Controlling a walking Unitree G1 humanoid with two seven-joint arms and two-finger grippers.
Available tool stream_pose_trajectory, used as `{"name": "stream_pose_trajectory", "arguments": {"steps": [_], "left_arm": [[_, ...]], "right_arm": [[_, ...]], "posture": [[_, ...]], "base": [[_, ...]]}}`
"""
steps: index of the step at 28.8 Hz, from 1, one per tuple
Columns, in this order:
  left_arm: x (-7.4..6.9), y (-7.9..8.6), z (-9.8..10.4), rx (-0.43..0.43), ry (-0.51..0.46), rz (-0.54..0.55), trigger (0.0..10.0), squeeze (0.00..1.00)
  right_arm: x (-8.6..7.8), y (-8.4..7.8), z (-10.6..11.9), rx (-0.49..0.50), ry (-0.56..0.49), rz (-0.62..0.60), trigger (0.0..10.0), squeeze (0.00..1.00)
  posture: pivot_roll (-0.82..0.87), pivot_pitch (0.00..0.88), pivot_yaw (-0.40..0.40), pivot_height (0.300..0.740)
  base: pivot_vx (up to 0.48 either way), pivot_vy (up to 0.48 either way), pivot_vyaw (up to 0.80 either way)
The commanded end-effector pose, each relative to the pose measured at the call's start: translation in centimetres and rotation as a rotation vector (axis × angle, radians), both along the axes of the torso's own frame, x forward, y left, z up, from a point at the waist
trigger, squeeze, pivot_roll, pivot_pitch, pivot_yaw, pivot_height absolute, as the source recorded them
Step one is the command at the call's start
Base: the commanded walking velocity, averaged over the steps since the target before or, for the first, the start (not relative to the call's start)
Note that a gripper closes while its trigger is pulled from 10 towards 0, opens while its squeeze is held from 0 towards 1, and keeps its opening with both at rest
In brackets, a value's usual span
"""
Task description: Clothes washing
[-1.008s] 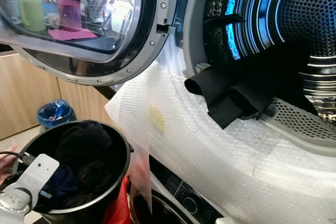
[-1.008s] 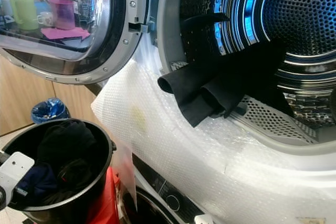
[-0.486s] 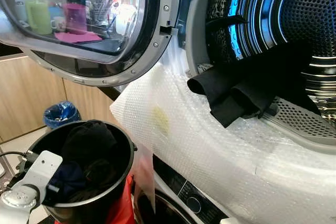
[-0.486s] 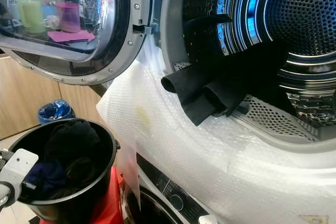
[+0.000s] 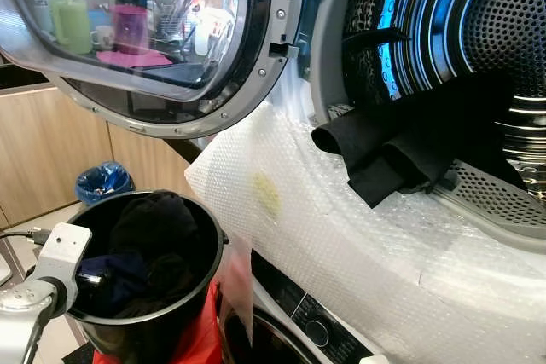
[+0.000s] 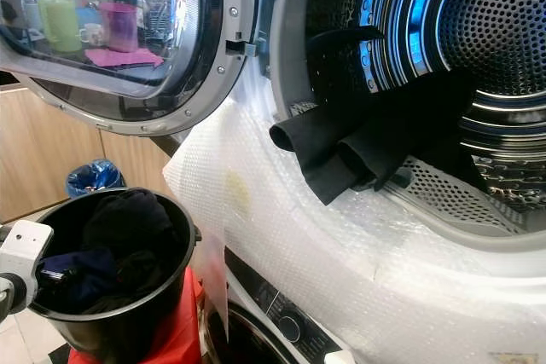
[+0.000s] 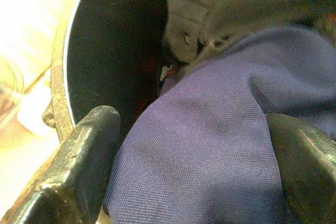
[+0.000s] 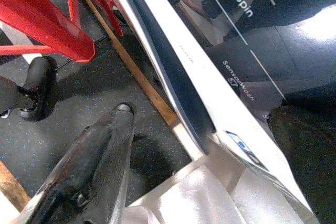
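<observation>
Setting: open dryer drum (image 5: 478, 49), black garment (image 5: 401, 147) draped over its rim.
Left end effector (image 7: 194, 145): fingers spread astride navy cloth (image 7: 210, 145) inside black bucket (image 5: 192, 291).
Right end effector (image 8: 210, 150): spread, beside washer panel (image 8: 247, 40).

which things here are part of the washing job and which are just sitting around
Part of the job:
- black bucket of clothes
- navy garment between the left gripper fingers
- black garment at the drum mouth

Sitting around:
- blue bin
- bubble wrap
</observation>
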State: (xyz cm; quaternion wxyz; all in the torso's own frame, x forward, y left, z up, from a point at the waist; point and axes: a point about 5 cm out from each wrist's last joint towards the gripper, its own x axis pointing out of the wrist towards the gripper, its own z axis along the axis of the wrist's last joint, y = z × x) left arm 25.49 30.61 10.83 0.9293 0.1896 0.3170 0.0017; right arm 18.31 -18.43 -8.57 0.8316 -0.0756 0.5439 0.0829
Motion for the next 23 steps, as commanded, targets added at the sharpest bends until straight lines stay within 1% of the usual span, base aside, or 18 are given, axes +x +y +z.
{"name": "stream_pose_trajectory", "arguments": {"steps": [1, 3, 4, 6, 7, 8, 9, 10, 11, 12, 13, 14, 16, 18, 19, 20, 22, 23], "left_arm": [[-1.4, 0.1, -3.1, 0.014, 0.161, 0.002, 10.0, 0.0], [-1.3, 0.9, -2.5, 0.061, 0.156, 0.015, 10.0, 0.0], [-1.2, 0.9, -2.4, 0.059, 0.15, 0.015, 10.0, 0.0], [-1.0, 1.1, -1.8, 0.103, 0.149, 0.001, 10.0, 0.0], [-0.9, 1.3, -1.2, 0.21, 0.168, -0.038, 10.0, 0.0], [-0.9, 1.3, -1.1, 0.235, 0.174, -0.049, 10.0, 0.0], [-0.9, 1.3, -0.7, 0.319, 0.188, -0.105, 10.0, 0.0], [-0.8, 1.2, -0.5, 0.341, 0.192, -0.122, 10.0, 0.0], [-0.5, 0.8, -0.1, 0.375, 0.175, -0.174, 10.0, 0.0], [-0.4, 0.6, 0.1, 0.384, 0.17, -0.192, 10.0, 0.0], [-0.3, 0.6, 0.5, 0.419, 0.167, -0.207, 10.0, 0.0], [-0.3, 0.6, 0.5, 0.419, 0.167, -0.207, 10.0, 0.0], [0.1, 1.3, 1.4, 0.511, 0.157, -0.199, 10.0, 0.0], [0.2, 1.6, 1.9, 0.558, 0.152, -0.201, 10.0, 0.0], [0.5, 1.9, 2.8, 0.603, 0.139, -0.197, 10.0, 0.0], [0.7, 2.1, 3.2, 0.63, 0.142, -0.201, 10.0, 0.0], [0.8, 2.3, 3.5, 0.653, 0.149, -0.204, 10.0, 0.0], [0.7, 2.3, 3.4, 0.65, 0.171, -0.211, 10.0, 0.0]], "right_arm": [[0.5, -1.5, 0.4, -0.048, -0.015, -0.008, 10.0, 0.0], [0.4, -1.5, 0.4, -0.05, -0.011, -0.007, 10.0, 0.0], [0.4, -1.5, 0.4, -0.049, -0.011, -0.007, 10.0, 0.0], [0.3, -1.4, 0.3, -0.046, -0.009, -0.008, 10.0, 0.0], [0.2, -1.3, 0.3, -0.043, -0.007, -0.008, 10.0, 0.0], [0.2, -1.2, 0.2, -0.042, -0.007, -0.008, 10.0, 0.0], [0.1, -1.1, 0.2, -0.039, -0.003, -0.006, 10.0, 0.0], [0.1, -1.0, 0.2, -0.037, -0.002, -0.006, 10.0, 0.0], [0.1, -0.9, 0.1, -0.033, 0.0, -0.003, 10.0, 0.0], [0.1, -0.8, 0.1, -0.032, 0.001, 0.0, 10.0, 0.0], [0.1, -0.7, 0.1, -0.031, 0.003, 0.002, 10.0, 0.0], [0.1, -0.7, 0.1, -0.031, 0.003, 0.002, 10.0, 0.0], [0.1, -0.5, 0.1, -0.03, 0.003, 0.007, 10.0, 0.0], [0.1, -0.5, 0.1, -0.029, 0.004, 0.008, 10.0, 0.0], [0.0, -0.5, 0.1, -0.029, 0.005, 0.01, 10.0, 0.0], [0.0, -0.5, 0.0, -0.031, 0.009, 0.014, 10.0, 0.0], [0.0, -0.5, 0.0, -0.031, 0.009, 0.013, 10.0, 0.0], [0.0, -0.5, 0.0, -0.031, 0.01, 0.014, 10.0, 0.0]], "posture": [[0.19, 0.023, -0.264, 0.74], [0.2, 0.023, -0.26, 0.74], [0.2, 0.023, -0.26, 0.74], [0.2, 0.023, -0.256, 0.74], [0.2, 0.023, -0.256, 0.74], [0.2, 0.023, -0.256, 0.74], [0.2, 0.025, -0.253, 0.74], [0.21, 0.025, -0.252, 0.74], [0.21, 0.025, -0.252, 0.74], [0.21, 0.025, -0.252, 0.74], [0.21, 0.029, -0.251, 0.74], [0.21, 0.029, -0.251, 0.74], [0.21, 0.029, -0.252, 0.74], [0.22, 0.032, -0.253, 0.74], [0.22, 0.032, -0.254, 0.74], [0.22, 0.035, -0.255, 0.74], [0.22, 0.035, -0.255, 0.74], [0.22, 0.039, -0.257, 0.74]], "base": [[0.0, 0.0, 0.0], [0.0, 0.0, 0.0], [0.0, 0.0, 0.0], [0.0, 0.0, 0.0], [0.0, 0.0, 0.0], [0.0, 0.0, 0.0], [0.0, 0.0, 0.0], [0.0, 0.0, 0.0], [0.0, 0.0, 0.0], [0.0, 0.0, 0.0], [0.0, 0.0, 0.0], [0.0, 0.0, 0.0], [0.0, 0.0, 0.0], [0.0, 0.0, 0.0], [0.0, 0.0, 0.0], [0.0, 0.0, 0.0], [0.0, 0.0, 0.0], [0.0, 0.0, 0.0]]}}
